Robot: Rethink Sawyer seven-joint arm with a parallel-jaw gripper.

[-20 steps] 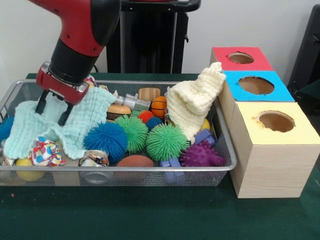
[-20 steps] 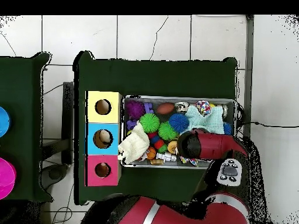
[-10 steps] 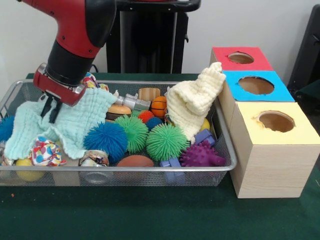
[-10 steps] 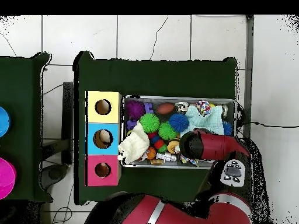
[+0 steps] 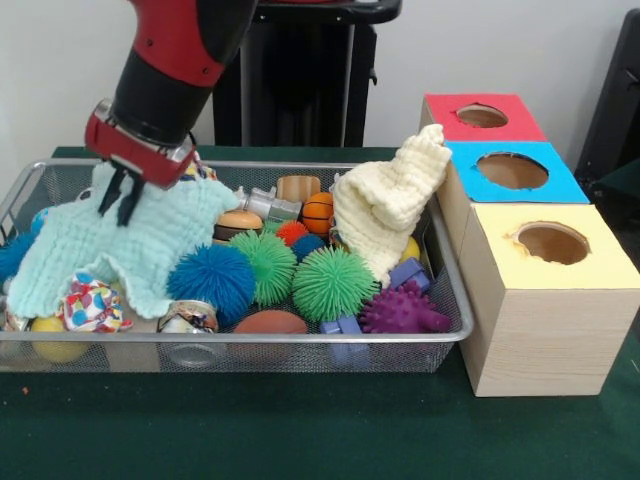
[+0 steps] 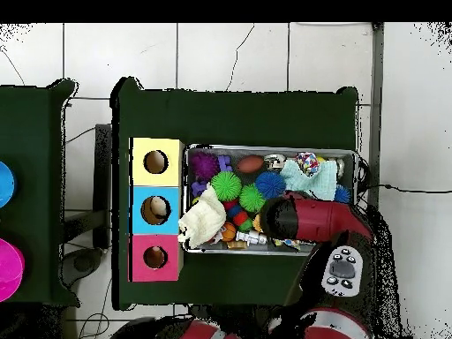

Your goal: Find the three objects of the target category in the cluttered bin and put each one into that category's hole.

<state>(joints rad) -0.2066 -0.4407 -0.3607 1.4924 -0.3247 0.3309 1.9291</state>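
We see the red and black arm reaching down over the left end of the wire mesh bin (image 5: 440, 300) in the front view. Its tool (image 5: 118, 195) has its dark fingers drawn close together, pinching a fold of the pale mint-green waffle-textured cloth (image 5: 110, 245), which rises to a peak at the grip while its edges drape over the things beneath. In the overhead view the arm's wrist covers the tool, and only a corner of the cloth (image 6: 322, 181) shows beside it.

In front of the cloth lies a small multicoloured patterned fabric ball (image 5: 92, 303), and just beside it a round blue bristly ball (image 5: 212, 278). Two green bristly balls (image 5: 333, 283) sit next to that, with a purple spiky ball (image 5: 402, 310) at the near right corner and a brown oval ball (image 5: 270, 322) against the near wall. Further back we make out a small orange basketball (image 5: 317, 211) and a toy burger (image 5: 238, 221).

A cream knitted cloth (image 5: 390, 205) hangs over the bin's right rim, its top leaning against the sorting boxes. These stand touching in a row on the green worktop (image 5: 300, 425): a yellow-topped wooden box with a round hole (image 5: 551, 243) nearest, a blue-topped box (image 5: 512, 170) behind it, and a red-topped box (image 5: 482, 115) furthest back.
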